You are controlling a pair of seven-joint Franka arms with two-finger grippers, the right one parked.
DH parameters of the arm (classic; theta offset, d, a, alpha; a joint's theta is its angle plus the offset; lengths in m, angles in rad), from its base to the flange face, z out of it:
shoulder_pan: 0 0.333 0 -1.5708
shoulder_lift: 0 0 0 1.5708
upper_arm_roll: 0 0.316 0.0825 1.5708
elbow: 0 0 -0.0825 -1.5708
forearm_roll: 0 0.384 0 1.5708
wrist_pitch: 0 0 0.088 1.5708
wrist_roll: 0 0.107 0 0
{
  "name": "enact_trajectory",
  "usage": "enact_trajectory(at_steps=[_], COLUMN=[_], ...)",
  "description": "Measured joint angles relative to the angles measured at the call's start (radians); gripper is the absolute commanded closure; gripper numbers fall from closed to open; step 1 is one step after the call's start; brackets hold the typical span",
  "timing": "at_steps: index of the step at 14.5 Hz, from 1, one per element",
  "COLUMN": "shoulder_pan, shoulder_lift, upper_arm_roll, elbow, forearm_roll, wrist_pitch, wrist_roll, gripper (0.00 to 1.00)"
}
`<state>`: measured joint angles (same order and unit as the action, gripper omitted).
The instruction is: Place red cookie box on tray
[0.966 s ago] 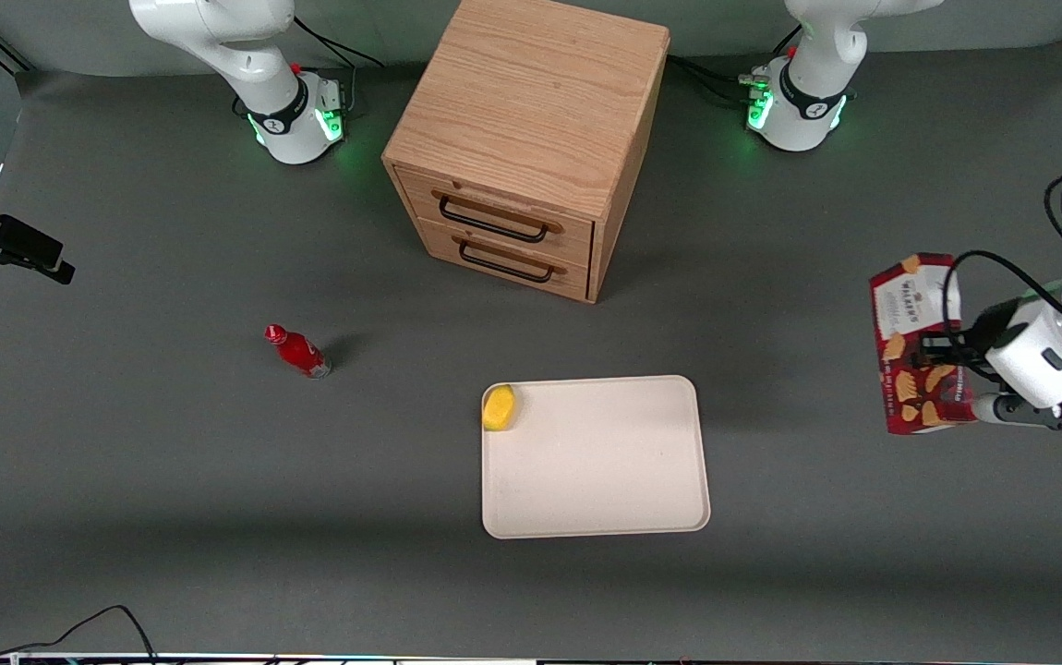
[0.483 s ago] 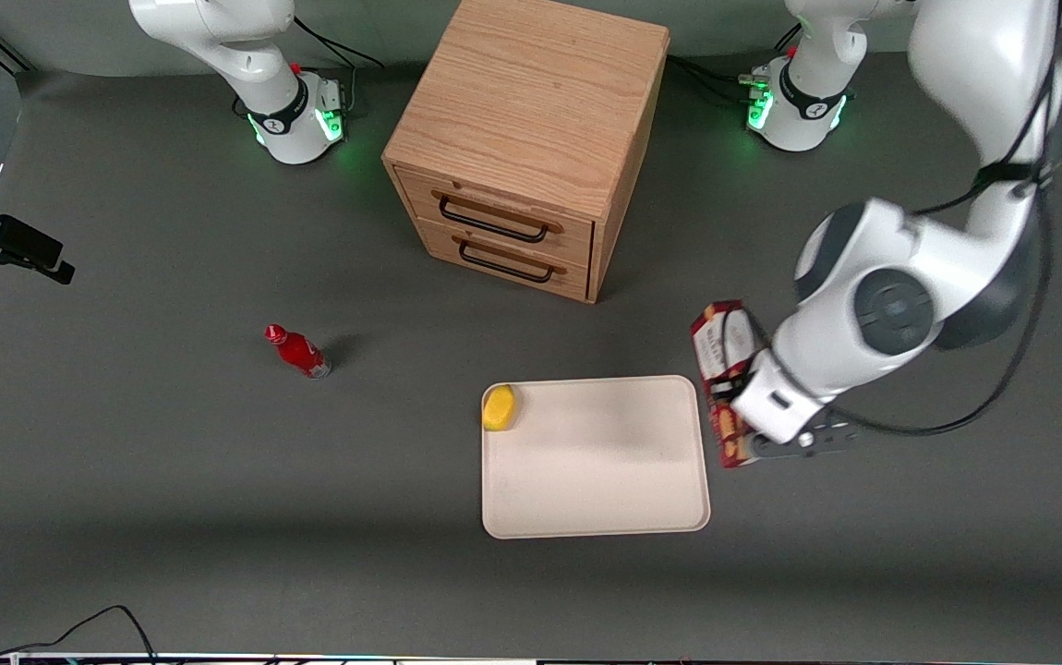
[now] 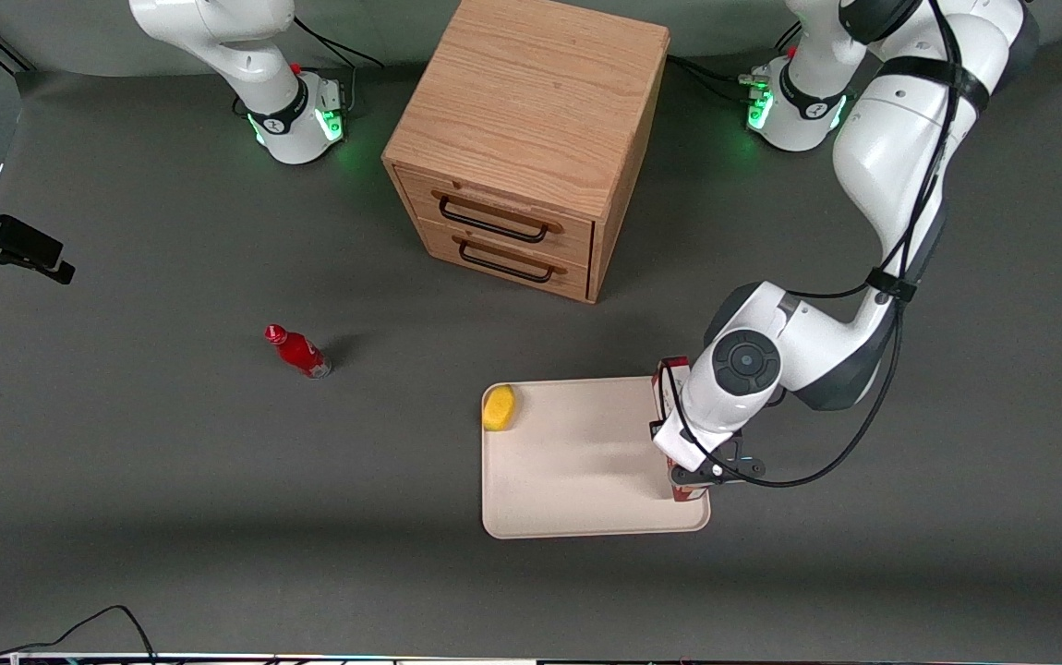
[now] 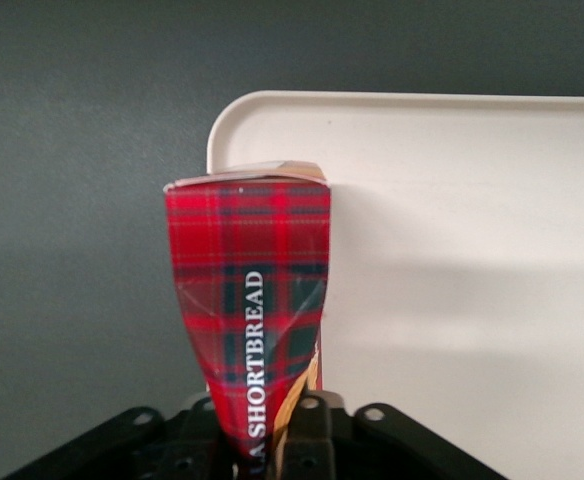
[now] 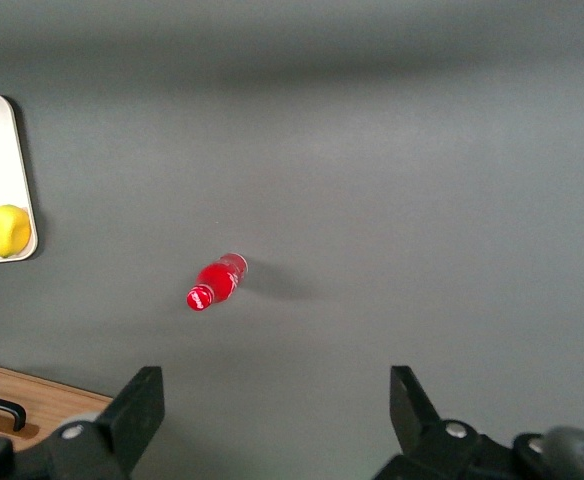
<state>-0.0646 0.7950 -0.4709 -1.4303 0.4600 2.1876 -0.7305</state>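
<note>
Grey matting covers the table [image 3: 125, 480]; I take the tray [image 3: 577, 480] as my landmark. Nearest the front camera is the tray's long rim, with bare mat around it toward both ends of the table. At the tray's short edge toward the working arm's end, my gripper [image 3: 690, 466] hangs low over the rim, its fingers pinching the red cookie box [image 3: 668, 380]. Only slivers of the box show past the wrist in the front view. In the left wrist view, the red cookie box [image 4: 250, 320] points away from the gripper [image 4: 262, 440], a tartan face uppermost, its end just over the tray's corner [image 4: 234, 120]; whether it touches the tray I cannot tell. Most of the tray floor beside the box is bare. A yellow lemon-like fruit [image 3: 499, 407] sits in the tray's corner farther from the camera, toward the parked arm's end. A small red bottle [image 3: 297, 351] lies on the mat well apart from the tray, toward the parked arm's end. Farthest from the camera stands a wooden two-drawer cabinet [image 3: 531, 139], well apart from the tray.
</note>
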Motion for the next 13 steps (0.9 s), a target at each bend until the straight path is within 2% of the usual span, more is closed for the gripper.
enact_trajectory(at_steps=[2, 5, 8, 10, 13], shoulder_pan=[0.007, 0.025, 0.053, 0.066, 0.080], shoulder_lift=[-0.008, -0.068, -0.240, -0.382, -0.543], upper_arm_roll=[0.000, -0.003, 0.042, 0.144, 0.319], elbow=[0.008, 0.037, 0.062, 0.063, 0.041], forearm_roll=[0.003, -0.029, -0.205, -0.331, -0.437], wrist_pitch=[-0.010, -0.154, -0.386, -0.530, -0.704], wrist_roll=[0.000, 0.033, 0.245, 0.426, 0.692], gripper=[0.00, 0.00, 0.00, 0.00, 0.00])
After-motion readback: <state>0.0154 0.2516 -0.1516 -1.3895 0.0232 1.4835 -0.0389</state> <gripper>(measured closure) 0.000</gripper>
